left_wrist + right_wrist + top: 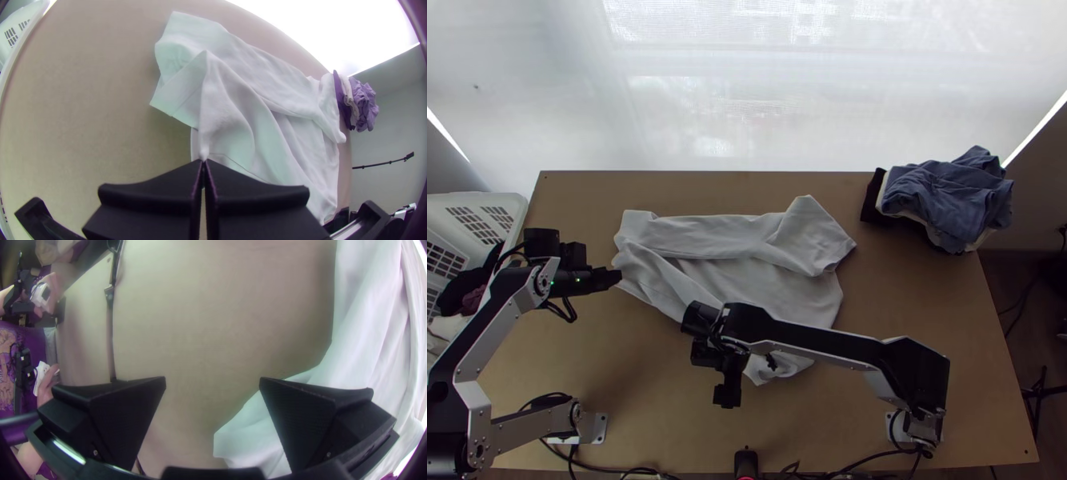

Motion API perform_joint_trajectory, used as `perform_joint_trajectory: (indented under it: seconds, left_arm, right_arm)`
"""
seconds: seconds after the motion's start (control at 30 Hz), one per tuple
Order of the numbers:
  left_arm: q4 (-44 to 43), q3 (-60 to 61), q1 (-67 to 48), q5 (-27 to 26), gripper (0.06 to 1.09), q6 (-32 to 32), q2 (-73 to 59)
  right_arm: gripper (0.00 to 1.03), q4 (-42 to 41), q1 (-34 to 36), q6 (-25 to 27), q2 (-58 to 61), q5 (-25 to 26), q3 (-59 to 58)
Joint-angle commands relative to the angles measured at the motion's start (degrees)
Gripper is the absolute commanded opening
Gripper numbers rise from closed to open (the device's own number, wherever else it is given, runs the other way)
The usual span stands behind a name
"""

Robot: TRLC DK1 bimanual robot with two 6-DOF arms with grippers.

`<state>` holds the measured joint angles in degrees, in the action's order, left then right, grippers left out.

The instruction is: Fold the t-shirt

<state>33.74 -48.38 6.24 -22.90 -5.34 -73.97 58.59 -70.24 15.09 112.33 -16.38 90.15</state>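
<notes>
T-shirt (pixel 771 284), white, lies creased and unevenly spread on the table (pixel 651 376), an edge of it drawn up between the fingertips of the left gripper (pixel 619 277), which are pressed together on that pinch of cloth. Right gripper (pixel 727 397) has its fingers spread wide: tabletop lies below the gap, with cloth under one finger and more cloth beyond that same finger.
</notes>
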Motion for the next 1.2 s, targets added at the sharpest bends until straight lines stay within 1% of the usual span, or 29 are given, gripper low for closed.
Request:
perform_joint_trajectory:
  seconds: [0.0,0.2,0.37,0.6,0.67,0.7,0.83,0.87,0.93,1.0,1.1,1.17]
  left_arm:
    - [-0.2,0.9,1.1,-0.6,0.09,0.6,-0.1]
    - [-0.2,1.4,1.8,-0.7,0.09,1.5,-0.2]
    - [-0.2,1.4,1.8,-1.1,0.09,1.6,-0.3]
    - [-0.2,1.4,2.1,-1.2,0.09,1.7,-0.4]
    - [-0.2,1.4,2.1,-1.4,0.09,1.7,-0.4]
    - [-0.2,1.4,2.1,-1.5,0.09,1.7,-0.4]
    - [-0.2,1.5,2.2,-1.5,0.09,1.7,-0.4]
    - [-0.2,1.5,2.2,-1.5,0.09,1.7,-0.4]
    - [-0.2,1.6,2.5,-1.5,0.09,1.7,-0.4]
    - [-0.2,1.7,2.7,-1.6,0.09,1.8,-0.5]
    - [-0.2,1.7,3.0,-1.7,0.09,2.0,-0.5]
    - [-0.2,1.7,3.3,-1.7,0.09,2.0,-0.5]
  right_arm:
    - [0.98,-1.9,3.3,0.4,3.2,0.2,0.2]
    - [0.98,-2.7,8.7,0.6,4.4,2.4,0.1]
    - [0.98,-2.7,11.1,1.1,4.5,3.6,-0.7]
    - [0.97,-2.7,12.1,1.0,3.9,5.6,-1.6]
    - [0.94,-2.9,11.9,0.6,3.9,6.0,-1.6]
    - [0.91,-3.1,11.8,0.6,3.9,6.1,-1.6]
    - [0.91,-4.2,10.6,-0.6,3.9,7.6,-2.5]
    - [0.89,-4.4,10.2,-0.9,4.0,7.9,-2.8]
    - [0.8,-5.7,9.5,-0.9,4.1,8.2,-3.8]
    - [0.63,-6.5,8.9,-0.9,4.2,8.3,-4.5]
    - [0.34,-8.1,8.0,-0.9,4.1,8.6,-5.4]
    - [0.17,-8.7,7.6,-0.9,4.1,9.3,-5.6]
